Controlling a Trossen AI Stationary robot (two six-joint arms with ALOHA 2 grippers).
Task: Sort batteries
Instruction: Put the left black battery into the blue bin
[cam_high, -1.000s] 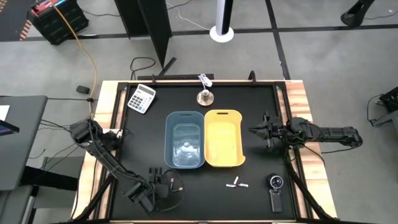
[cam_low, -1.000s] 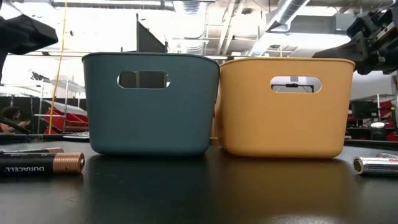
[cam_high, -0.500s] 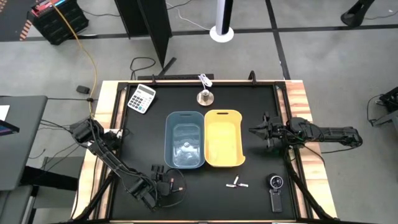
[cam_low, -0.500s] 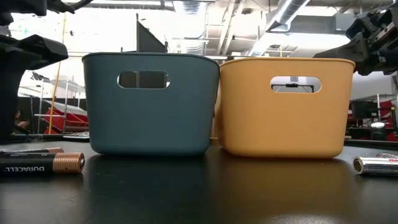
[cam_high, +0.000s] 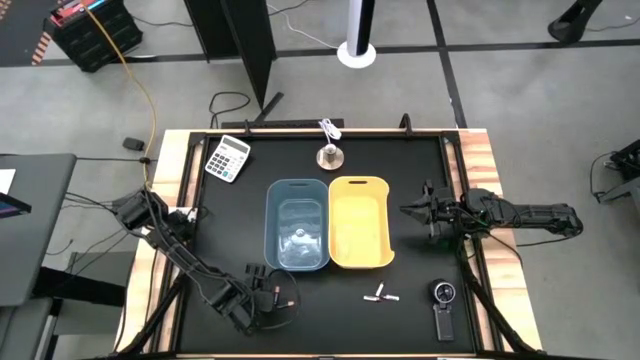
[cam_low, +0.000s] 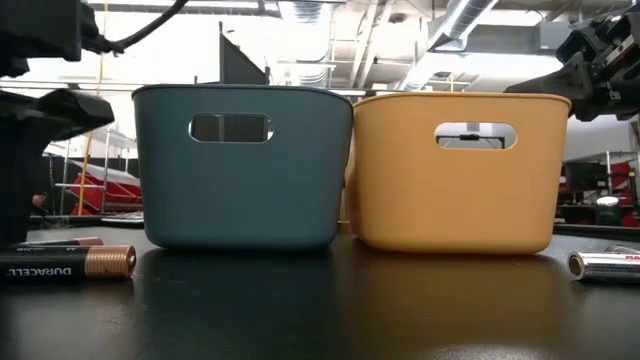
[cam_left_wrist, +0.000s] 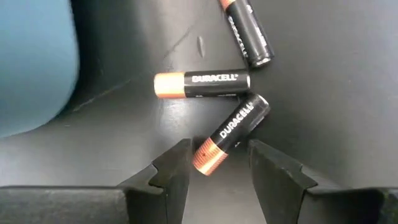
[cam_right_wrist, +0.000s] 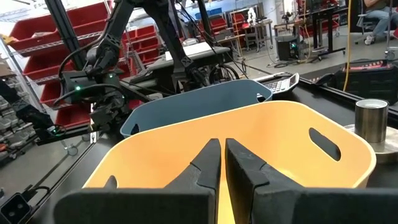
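Batteries (cam_left_wrist: 230, 133) lay in front of the blue bin, one's copper tip between the left gripper's (cam_left_wrist: 219, 163) spread fingers, where an off-centre squeeze might flick it away, while the right gripper (cam_right_wrist: 221, 163), fingers together, waited by the right edge.

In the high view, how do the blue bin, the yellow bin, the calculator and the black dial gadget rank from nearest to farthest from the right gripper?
From the right gripper:
1. Yellow bin, just beside it toward the table's middle.
2. Black dial gadget, at the near right corner.
3. Blue bin, beyond the yellow one.
4. Calculator, at the far left corner.
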